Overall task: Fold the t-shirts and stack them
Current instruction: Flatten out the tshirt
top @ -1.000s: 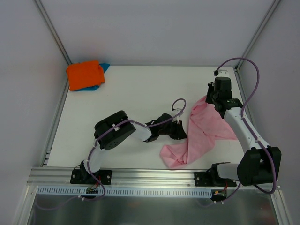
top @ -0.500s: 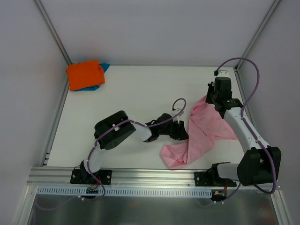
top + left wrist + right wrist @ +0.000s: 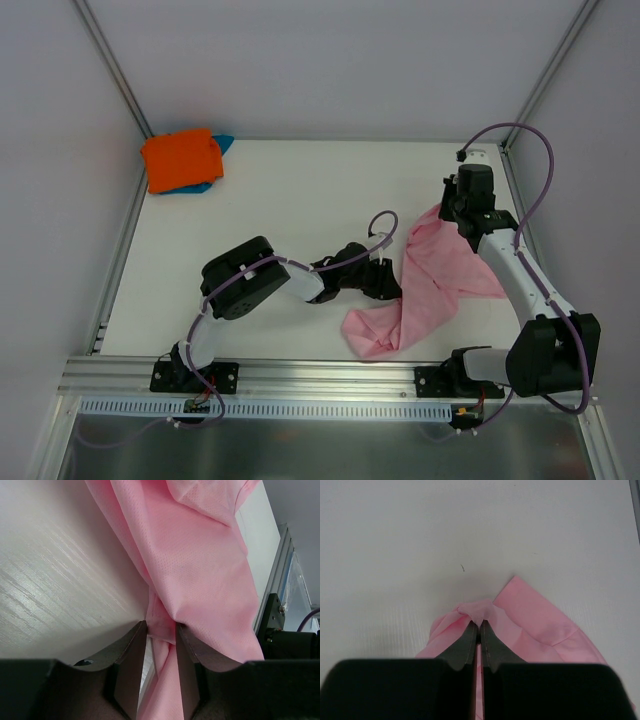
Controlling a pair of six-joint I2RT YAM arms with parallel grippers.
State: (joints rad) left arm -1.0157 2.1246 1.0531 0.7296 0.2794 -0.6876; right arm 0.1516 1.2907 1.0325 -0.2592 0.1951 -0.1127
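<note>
The light pink t-shirt [image 3: 430, 275] lies crumpled in a long strip on the right half of the white table [image 3: 300, 190]. My right gripper [image 3: 452, 216] is shut on its far end, and a small bunch of pink t-shirt [image 3: 481, 611] pokes out past the fingertips of that gripper [image 3: 480, 624]. My left gripper [image 3: 393, 284] is at the strip's left edge. In its wrist view the jaws of the left gripper [image 3: 161, 626] stand apart around a fold of the pink t-shirt [image 3: 200, 555], with table showing beside the cloth. The orange t-shirt [image 3: 180, 158] lies folded on the teal-blue one [image 3: 222, 143] at the far left corner.
Pale walls with metal corner posts [image 3: 115, 70] close in the table on three sides. An aluminium rail [image 3: 320, 375] runs along the near edge, where both arm bases are bolted. The right arm's purple cable [image 3: 530, 140] loops above its wrist.
My left gripper's jaws have spread apart around the pink cloth, and it has crept slightly right. The right arm and the shirt have hardly moved.
</note>
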